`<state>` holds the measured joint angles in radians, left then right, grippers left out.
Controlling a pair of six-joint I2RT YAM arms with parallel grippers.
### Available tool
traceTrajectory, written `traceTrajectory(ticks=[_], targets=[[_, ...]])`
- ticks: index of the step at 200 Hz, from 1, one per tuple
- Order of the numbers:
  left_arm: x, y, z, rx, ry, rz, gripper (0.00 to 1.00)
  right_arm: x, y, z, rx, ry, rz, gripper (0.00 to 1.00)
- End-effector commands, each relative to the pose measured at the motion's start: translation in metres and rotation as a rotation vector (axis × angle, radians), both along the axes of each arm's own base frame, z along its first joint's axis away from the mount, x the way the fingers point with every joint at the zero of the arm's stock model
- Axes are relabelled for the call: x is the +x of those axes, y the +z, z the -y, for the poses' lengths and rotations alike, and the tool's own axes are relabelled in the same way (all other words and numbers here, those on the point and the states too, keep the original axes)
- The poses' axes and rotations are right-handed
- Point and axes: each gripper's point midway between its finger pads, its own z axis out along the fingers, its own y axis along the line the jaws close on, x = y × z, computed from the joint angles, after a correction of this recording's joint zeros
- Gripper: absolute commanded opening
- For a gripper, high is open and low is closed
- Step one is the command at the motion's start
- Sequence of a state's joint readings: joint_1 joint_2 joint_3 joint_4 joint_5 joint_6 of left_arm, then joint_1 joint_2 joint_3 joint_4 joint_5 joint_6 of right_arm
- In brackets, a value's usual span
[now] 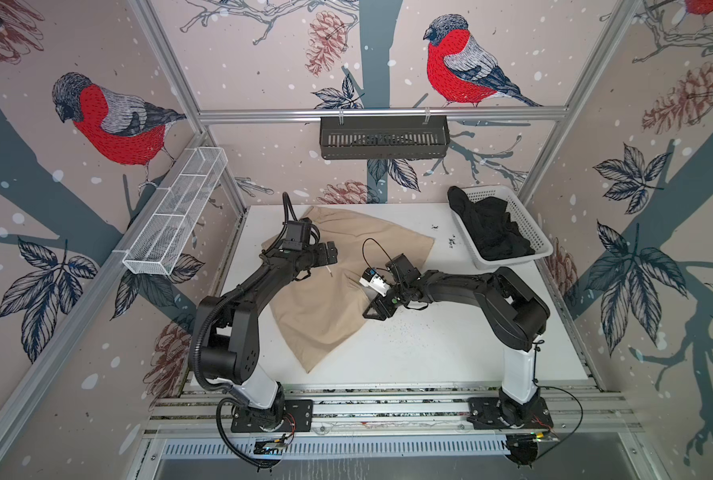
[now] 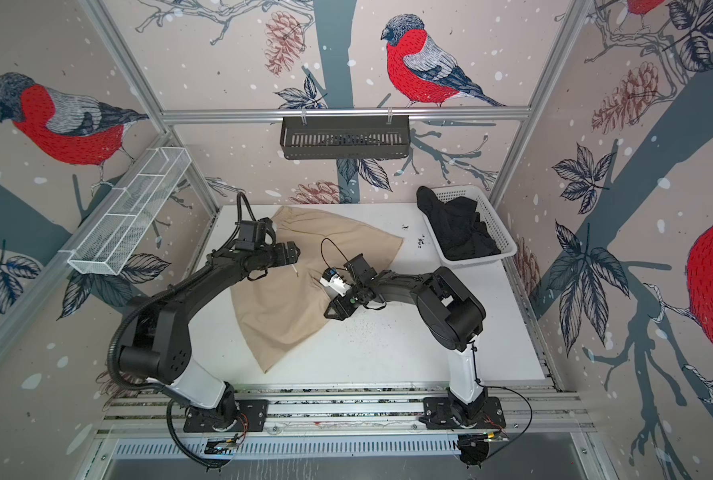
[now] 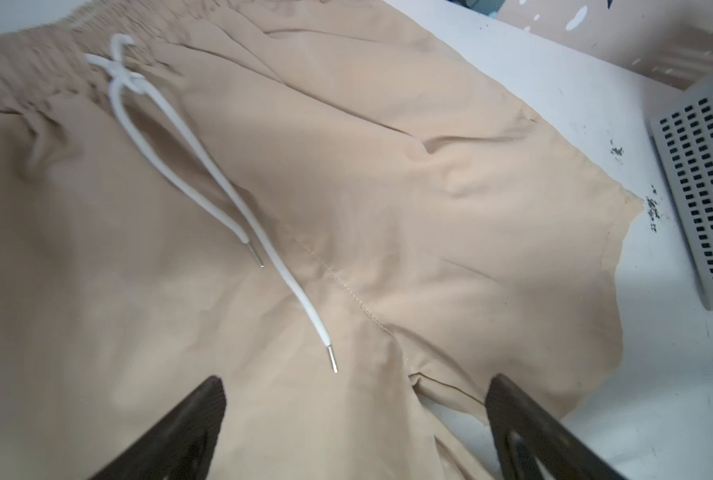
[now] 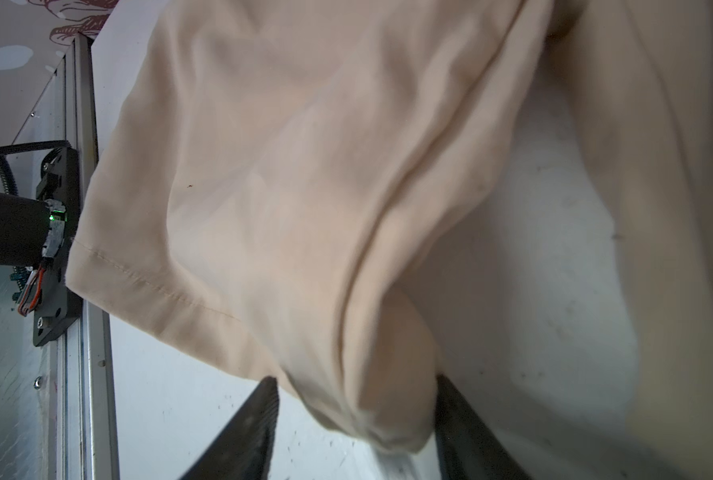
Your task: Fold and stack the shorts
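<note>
The beige shorts [image 1: 325, 320] [image 2: 280, 320] lie spread on the white table [image 1: 437, 357], waistband toward the back. Their white drawstring [image 3: 205, 166] trails over the front. My left gripper [image 1: 327, 254] [image 3: 354, 382] hovers open above the cloth near the crotch seam, with nothing between its fingers. My right gripper [image 1: 367, 296] [image 4: 356, 380] is at the shorts' inner leg edge. A bunched fold of beige cloth [image 4: 284, 187] fills the gap between its fingertips and looks lifted. The black shorts [image 1: 491, 232] [image 2: 458, 232] lie crumpled in the white basket [image 1: 512, 259] [image 3: 707, 187].
The basket stands at the table's back right corner, close to the beige hem. A white wire shelf [image 1: 176, 212] hangs on the left wall and a black slotted tray [image 1: 383, 137] on the rear rail. Dark specks dot the table in front of my right arm.
</note>
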<state>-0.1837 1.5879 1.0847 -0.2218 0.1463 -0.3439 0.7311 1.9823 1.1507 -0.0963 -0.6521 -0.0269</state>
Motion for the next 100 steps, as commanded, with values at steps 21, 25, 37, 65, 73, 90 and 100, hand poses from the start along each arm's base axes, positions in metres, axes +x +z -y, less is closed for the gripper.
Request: traceTrajectory(ticks=[21, 25, 37, 65, 73, 90, 100], targets=[[-0.007, 0.003, -0.020, 0.043, 0.073, 0.001, 0.98, -0.009, 0.012, 0.007, -0.056, 0.005, -0.145, 0.12], [-0.007, 0.002, -0.021, 0.045, 0.074, -0.002, 0.98, -0.010, 0.013, 0.011, -0.081, 0.001, -0.168, 0.12], [-0.008, 0.000, -0.022, 0.054, 0.078, -0.011, 0.98, -0.016, 0.014, 0.026, -0.166, -0.027, -0.246, 0.12], [-0.007, -0.007, -0.024, 0.066, 0.080, -0.028, 0.98, -0.020, 0.027, 0.062, -0.262, -0.116, -0.357, 0.14], [-0.005, -0.009, -0.024, 0.067, 0.077, -0.031, 0.98, -0.022, 0.031, 0.070, -0.275, -0.131, -0.376, 0.17], [0.001, -0.007, -0.018, 0.067, 0.037, -0.022, 0.98, -0.029, 0.028, 0.087, -0.327, -0.161, -0.386, 0.26], [0.006, -0.004, -0.007, 0.048, -0.024, -0.001, 0.98, -0.027, 0.024, 0.098, -0.340, -0.201, -0.384, 0.28]])
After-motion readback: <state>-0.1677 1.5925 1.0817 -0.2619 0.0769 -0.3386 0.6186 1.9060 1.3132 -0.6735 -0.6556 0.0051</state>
